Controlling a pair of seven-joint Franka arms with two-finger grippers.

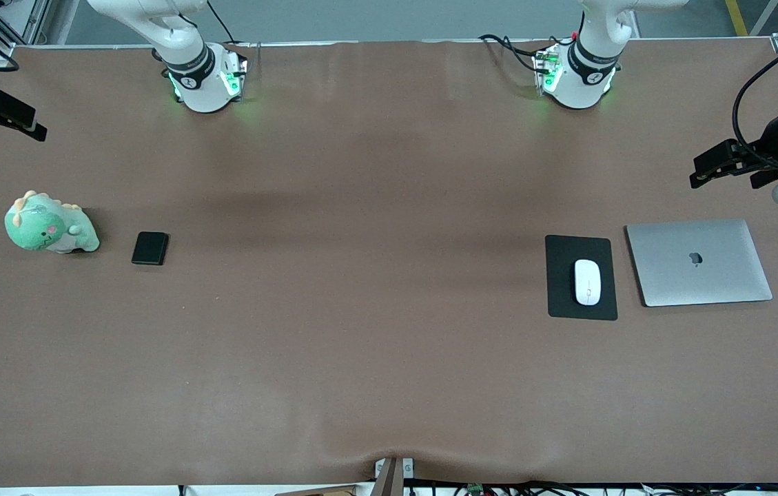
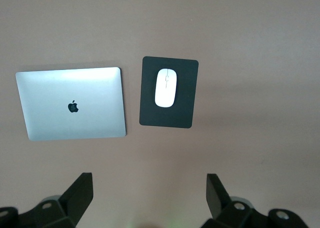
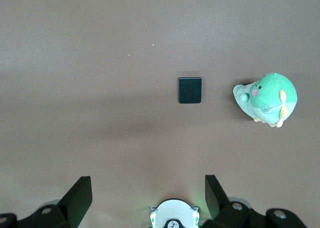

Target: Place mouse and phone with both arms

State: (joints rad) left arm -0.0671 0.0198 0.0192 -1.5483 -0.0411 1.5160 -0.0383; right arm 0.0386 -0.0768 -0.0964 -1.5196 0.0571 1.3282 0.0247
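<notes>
Nearest the front camera lies the white glossy mouse (image 1: 587, 281), an oval resting on a flat black mouse pad (image 1: 561, 303) toward the left arm's end of the table. Going across from the right arm's end: a green plush dinosaur (image 1: 49, 226) sits just beside the small black phone (image 1: 150, 248), a matte slab with rounded corners lying flat on the brown table cover (image 1: 361, 331). A wide bare stretch of cover separates the phone from the pad, and more open cover runs from both down to the table's near edge. Just beside the pad lies a closed silver laptop (image 1: 699, 262) (smooth metal, logo up), close to the table's end.

The right gripper (image 1: 13, 117) hangs high over the table's edge at its own end; the left gripper (image 1: 719, 162) is up over the edge above the laptop. The front view barely shows their fingers, but each wrist view does: the right gripper's fingers (image 3: 77, 198) stand spread wide and empty, looking down on phone (image 3: 190, 90) and dinosaur (image 3: 267, 99), while the left gripper's fingers (image 2: 80, 193) are equally wide and empty above mouse (image 2: 165, 88), pad (image 2: 150, 113) and laptop (image 2: 72, 103).
</notes>
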